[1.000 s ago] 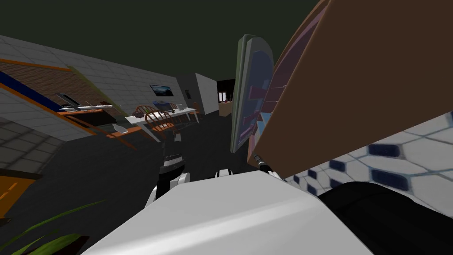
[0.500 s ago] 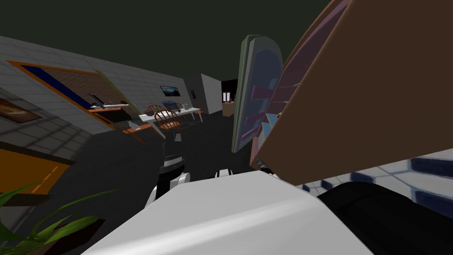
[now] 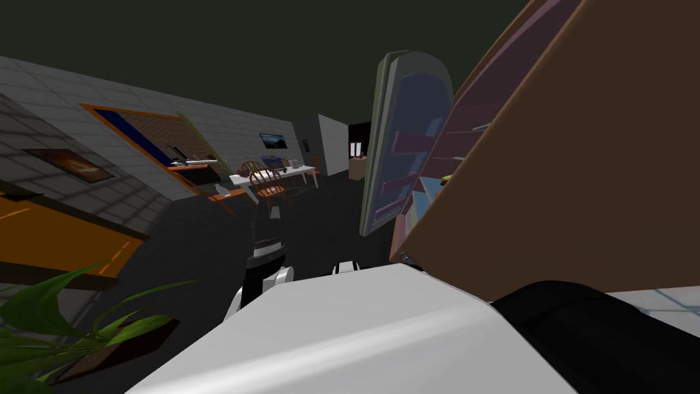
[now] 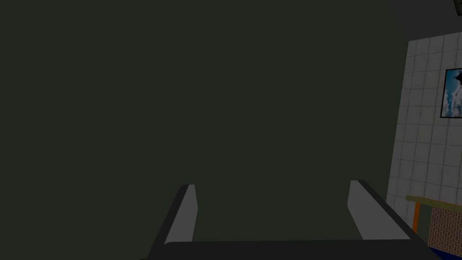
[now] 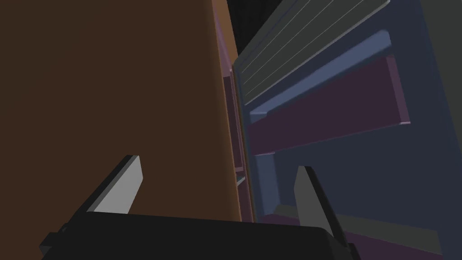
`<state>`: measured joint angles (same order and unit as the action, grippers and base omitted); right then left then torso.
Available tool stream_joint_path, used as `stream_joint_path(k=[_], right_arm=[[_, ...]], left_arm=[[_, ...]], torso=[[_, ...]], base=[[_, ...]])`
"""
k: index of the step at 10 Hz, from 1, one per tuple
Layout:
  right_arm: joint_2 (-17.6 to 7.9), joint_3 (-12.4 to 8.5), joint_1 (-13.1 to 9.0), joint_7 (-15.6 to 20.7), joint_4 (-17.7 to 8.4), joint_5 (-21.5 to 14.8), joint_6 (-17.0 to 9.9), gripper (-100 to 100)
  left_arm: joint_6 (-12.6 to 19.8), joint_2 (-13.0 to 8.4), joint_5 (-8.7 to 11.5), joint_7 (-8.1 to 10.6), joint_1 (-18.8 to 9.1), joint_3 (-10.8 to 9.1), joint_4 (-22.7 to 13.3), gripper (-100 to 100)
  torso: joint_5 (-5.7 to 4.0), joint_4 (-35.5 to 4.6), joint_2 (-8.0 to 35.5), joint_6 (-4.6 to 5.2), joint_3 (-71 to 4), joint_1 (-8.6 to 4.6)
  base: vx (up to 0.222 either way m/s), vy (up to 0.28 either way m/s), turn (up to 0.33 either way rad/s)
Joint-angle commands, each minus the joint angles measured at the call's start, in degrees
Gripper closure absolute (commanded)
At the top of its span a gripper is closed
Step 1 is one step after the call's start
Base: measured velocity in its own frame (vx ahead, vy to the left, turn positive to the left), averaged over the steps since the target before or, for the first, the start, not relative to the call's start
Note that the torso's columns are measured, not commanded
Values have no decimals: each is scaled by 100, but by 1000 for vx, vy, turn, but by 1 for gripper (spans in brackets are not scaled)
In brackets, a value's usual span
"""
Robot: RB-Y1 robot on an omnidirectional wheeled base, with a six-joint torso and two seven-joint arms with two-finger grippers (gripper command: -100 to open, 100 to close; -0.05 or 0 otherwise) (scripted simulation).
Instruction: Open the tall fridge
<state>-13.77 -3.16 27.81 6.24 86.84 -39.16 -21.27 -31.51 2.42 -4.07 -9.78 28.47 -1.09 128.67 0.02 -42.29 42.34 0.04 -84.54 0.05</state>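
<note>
Brown cabinet, door wide, right fingers spread and empty

Brown is the tall fridge (image 3: 588, 164), which rises close on my right side in the head view, its long axis upright apart from the camera's shared slant. Its grey-green door (image 3: 410, 123) stands well out from the cabinet, showing a blue inner lining and maroon door shelves (image 5: 325, 113). The right gripper (image 5: 219, 163) points along the cabinet's brown side wall towards that lining. The wall lies beyond one finger and the door's inside beyond the other, with the cabinet's front edge running upright between them. Its fingers are spread apart with nothing clamped, and they appear clear of both wall and door. The left gripper (image 4: 273, 183), on the side away from the fridge, has its fingers likewise apart and empty. Judging by the gap, the opening looks largely done. If more swing is wanted, the right arm is the nearer one, and the push would go on the door's inner face, away from the cabinet. The risk I see is a finger catching a door shelf instead of flat lining
</note>
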Motion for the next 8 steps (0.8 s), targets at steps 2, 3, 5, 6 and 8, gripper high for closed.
stream_joint_path(k=[2,3,5,6,8], right_arm=[[-94,27,-40,-3,-555,-567,-643,-100],[-94,27,-40,-3,-624,-702,-788,-100],[-126,29,-73,-12,-935,-990,-1054,-100],[-126,29,-73,-12,-939,-1055,-1182,-100],[-158,30,-113,-25,-1251,-1337,-1475,-100]], left_arm=[[0,0,0,0,0,0,0,0],[0,0,0,0,-1,1,0,0],[0,0,0,0,0,0,0,0],[0,0,0,0,-1,1,0,0],[0,0,0,0,0,0,0,0]], torso=[[-2,2,-8,-2,-4,-6],[-2,2,-13,-6,-6,-4],[-1,-1,3,0,2,-5],[-3,-1,-4,-9,0,-7],[-1,0,0,0,0,-2]], base=[[58,-11,253],[61,-8,143],[36,-12,101],[47,-17,206],[30,-6,149]])
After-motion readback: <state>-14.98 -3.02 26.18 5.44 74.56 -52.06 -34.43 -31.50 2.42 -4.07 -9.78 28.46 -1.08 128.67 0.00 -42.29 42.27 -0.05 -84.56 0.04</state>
